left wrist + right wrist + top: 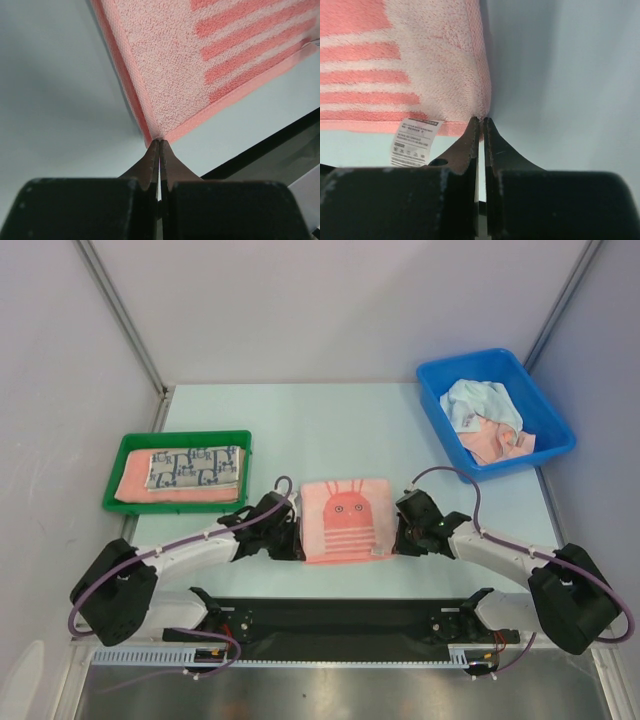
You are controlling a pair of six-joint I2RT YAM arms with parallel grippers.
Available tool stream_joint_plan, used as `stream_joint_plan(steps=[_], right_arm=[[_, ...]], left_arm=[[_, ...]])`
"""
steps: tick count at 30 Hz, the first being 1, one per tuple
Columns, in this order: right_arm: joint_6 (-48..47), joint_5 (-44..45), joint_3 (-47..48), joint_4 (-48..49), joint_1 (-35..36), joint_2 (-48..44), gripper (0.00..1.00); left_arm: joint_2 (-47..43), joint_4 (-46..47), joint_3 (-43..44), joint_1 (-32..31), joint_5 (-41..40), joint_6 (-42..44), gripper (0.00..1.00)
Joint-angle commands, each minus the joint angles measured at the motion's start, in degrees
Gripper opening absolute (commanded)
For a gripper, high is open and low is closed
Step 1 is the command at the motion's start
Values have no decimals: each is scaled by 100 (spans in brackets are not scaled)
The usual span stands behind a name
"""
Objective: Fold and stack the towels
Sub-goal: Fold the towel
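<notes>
Limp, light-looking salmon-pink terry towel (346, 520) mid-frame; left tool (159, 144) and right tool (481, 121) each pinch a near corner, probably the best holds.

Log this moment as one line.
left jaws: shut on near-left corner of pink striped terry towel | right jaws: shut on near-right corner | towel: flat

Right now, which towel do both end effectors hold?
The pink striped-face towel, flat mid-table, pinched at both near corners; the other towels lie in the green tray and blue bin.

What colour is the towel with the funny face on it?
The towel is pale pink, with a salmon-red face and stripes. The top view shows it best.
</notes>
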Motion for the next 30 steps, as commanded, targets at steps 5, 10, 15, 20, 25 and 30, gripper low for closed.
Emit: stream_joint_plan(steps=[5, 10, 15, 20, 25, 30], right_arm=[[31, 156, -66, 192, -1, 46, 1], [-57, 156, 179, 34, 7, -77, 0], [-49, 130, 567, -538, 34, -437, 0], [162, 7, 208, -381, 86, -702, 0], [180, 68, -206, -20, 130, -395, 0], [180, 51, -277, 165, 157, -175, 0]], left_arm=[[112, 192, -147, -69, -92, -67, 0], [24, 35, 36, -69, -162, -15, 0], [-309, -660, 547, -69, -321, 161, 0], [-346, -495, 144, -78, -207, 109, 1], [-117, -19, -348, -96, -57, 12, 0], [41, 113, -428, -122, -22, 47, 0]])
